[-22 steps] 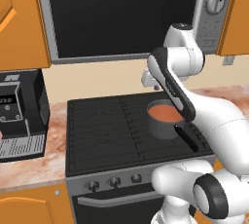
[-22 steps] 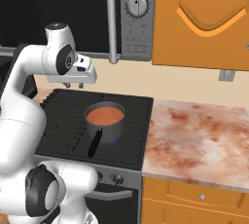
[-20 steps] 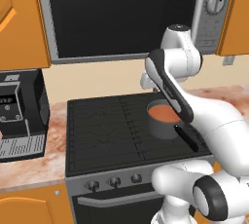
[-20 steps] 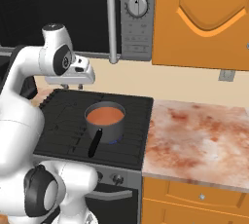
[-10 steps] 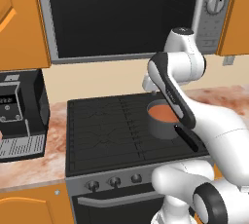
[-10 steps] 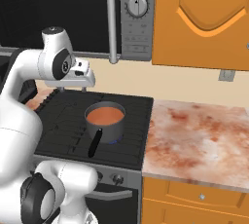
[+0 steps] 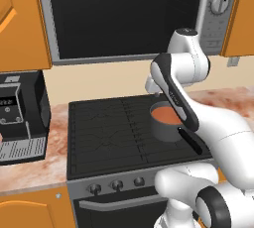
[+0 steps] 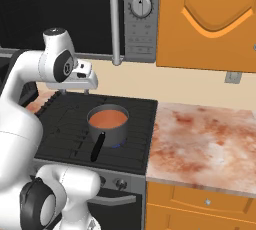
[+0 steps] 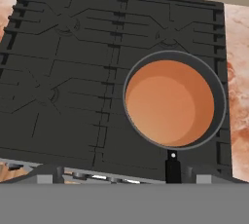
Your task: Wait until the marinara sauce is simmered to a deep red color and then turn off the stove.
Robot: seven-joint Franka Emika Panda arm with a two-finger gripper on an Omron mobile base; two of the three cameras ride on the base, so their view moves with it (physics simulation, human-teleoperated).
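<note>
The marinara sauce (image 9: 168, 102) is a smooth pale orange-red disc filling a small grey saucepan (image 9: 220, 96) with a black handle (image 8: 96, 148). The pan stands on the front right burner of the black stove (image 7: 104, 128), and the sauce (image 8: 107, 119) looks flat and still. A row of dark knobs (image 7: 116, 186) lines the stove's silver front panel. My gripper (image 8: 76, 92) hangs above the front of the cooktop, left of the pan. Its fingers stand apart, open, with nothing between them, and it touches nothing.
A large silver microwave (image 7: 124, 19) hangs right above the stove, close over my arm. A black coffee machine (image 7: 20, 118) stands on the counter to the left. Marbled counter (image 8: 200, 144) runs to the right, under orange cabinets (image 8: 210, 19).
The arm has shifted only slightly over the front of the stove. The pan has not moved, and the sauce looks the same colour.
</note>
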